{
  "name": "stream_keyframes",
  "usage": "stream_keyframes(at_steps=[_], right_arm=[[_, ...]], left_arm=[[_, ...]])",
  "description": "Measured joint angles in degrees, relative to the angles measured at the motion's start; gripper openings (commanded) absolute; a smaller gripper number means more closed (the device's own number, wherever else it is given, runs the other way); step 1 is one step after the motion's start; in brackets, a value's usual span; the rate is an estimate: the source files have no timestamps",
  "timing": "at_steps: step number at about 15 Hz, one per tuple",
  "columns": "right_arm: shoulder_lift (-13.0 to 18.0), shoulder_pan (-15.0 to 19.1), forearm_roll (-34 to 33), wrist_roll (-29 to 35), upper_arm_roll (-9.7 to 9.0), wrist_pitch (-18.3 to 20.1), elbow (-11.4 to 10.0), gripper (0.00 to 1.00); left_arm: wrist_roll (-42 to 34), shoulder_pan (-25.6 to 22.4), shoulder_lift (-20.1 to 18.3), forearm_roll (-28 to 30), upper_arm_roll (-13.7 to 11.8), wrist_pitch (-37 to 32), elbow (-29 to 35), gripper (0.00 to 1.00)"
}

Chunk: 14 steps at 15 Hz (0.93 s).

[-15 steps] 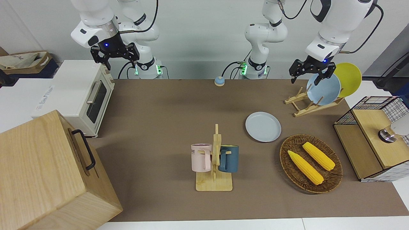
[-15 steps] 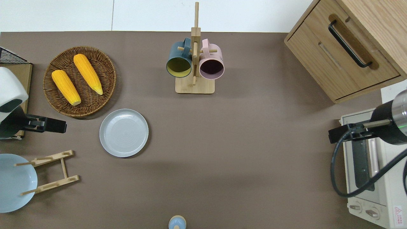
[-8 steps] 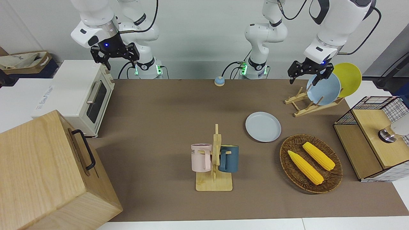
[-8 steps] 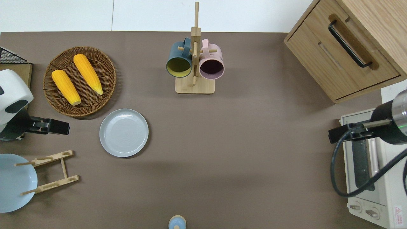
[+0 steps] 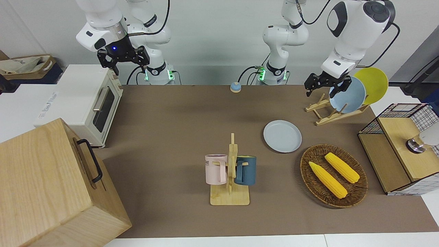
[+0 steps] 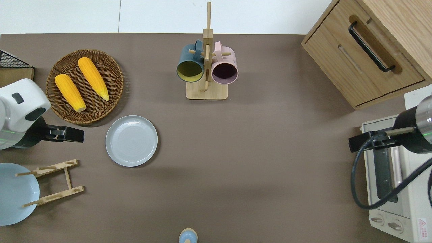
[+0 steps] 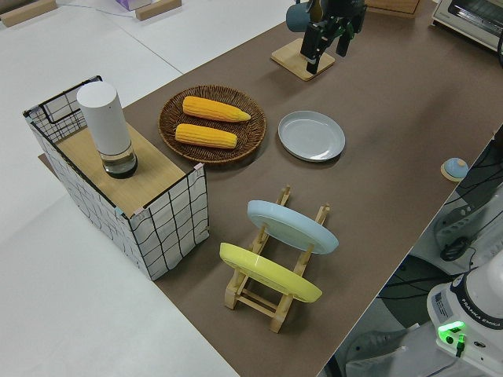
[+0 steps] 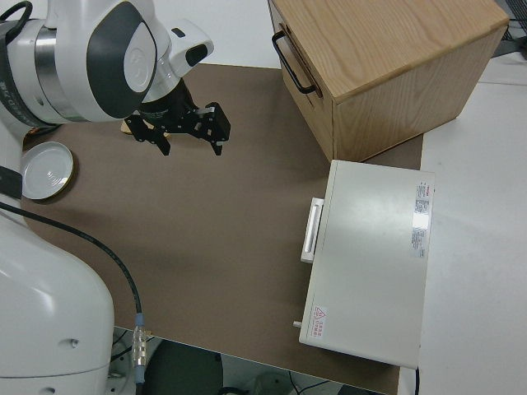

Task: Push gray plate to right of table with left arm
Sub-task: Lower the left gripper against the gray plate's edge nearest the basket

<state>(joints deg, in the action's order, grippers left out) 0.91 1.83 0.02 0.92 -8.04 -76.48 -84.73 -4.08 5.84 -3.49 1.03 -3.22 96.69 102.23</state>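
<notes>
The gray plate point(image 6: 131, 140) lies flat on the brown table point(image 6: 263, 152), between the wicker basket and the plate rack; it also shows in the front view point(image 5: 282, 136) and the left side view point(image 7: 311, 135). My left gripper point(image 6: 72, 135) is up in the air with its fingers open and empty. It is over bare table beside the plate, toward the left arm's end, and apart from the plate. It also shows in the front view point(image 5: 322, 90) and the left side view point(image 7: 328, 39). My right gripper point(image 5: 118, 61) is parked and open.
A wicker basket point(image 6: 111, 64) holds two corn cobs. A wooden rack point(image 6: 65, 166) holds a sky-blue plate point(image 6: 15, 194) and a yellow plate point(image 5: 372, 84). A mug stand point(image 6: 206, 91), a drawer cabinet point(image 6: 368, 50), a toaster oven point(image 6: 395, 182), a wire crate point(image 5: 401, 147) and a bell point(image 6: 188, 236) stand around.
My left gripper has moved over the table toward the gray plate, away from the table's end. The plate and the right arm have not moved.
</notes>
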Motion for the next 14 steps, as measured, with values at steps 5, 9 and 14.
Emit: stream_keyframes(at_steps=[5,9,14], right_arm=[[0.0,0.0,0.0,0.0,0.00,0.0,0.0,0.983],[0.0,0.0,0.0,0.0,0.00,0.0,0.0,0.983],[0.0,0.0,0.0,0.0,0.00,0.0,0.0,0.983]], left_arm=[[0.3,0.0,0.3,0.4,0.0,9.9,7.8,1.00],[0.4,-0.1,0.6,0.5,-0.3,19.4,15.1,1.00],[0.6,-0.1,1.4,0.5,-0.5,30.5,23.4,1.00]])
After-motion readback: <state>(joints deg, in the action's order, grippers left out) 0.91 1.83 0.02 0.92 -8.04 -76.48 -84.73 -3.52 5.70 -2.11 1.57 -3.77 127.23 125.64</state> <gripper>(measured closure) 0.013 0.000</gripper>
